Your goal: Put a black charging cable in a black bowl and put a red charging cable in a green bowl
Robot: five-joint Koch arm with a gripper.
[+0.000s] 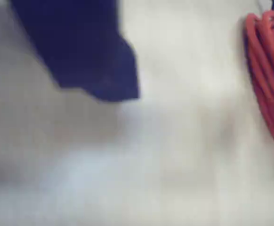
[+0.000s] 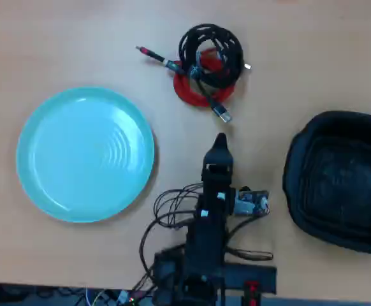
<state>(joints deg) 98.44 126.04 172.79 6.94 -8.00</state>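
Observation:
In the overhead view the black charging cable [image 2: 212, 50] lies as a loose coil on top of the red charging cable [image 2: 197, 94] at the top centre of the table. The green bowl [image 2: 85, 153] sits empty at the left. The black bowl [image 2: 341, 182] sits empty at the right edge. My gripper [image 2: 219, 140] points toward the coils and stops a short way below them, holding nothing. Only one tip shows. In the blurred wrist view one dark blue finger [image 1: 90, 61] hangs over bare table, and the red charging cable [image 1: 269, 75] shows at the right edge.
The arm's own loose black wires [image 2: 173, 207] loop beside its base at the bottom centre. A red-and-black plug end [image 2: 153, 56] sticks out left of the coils. Bare wooden table [image 2: 268, 95] lies between the coils and the two bowls.

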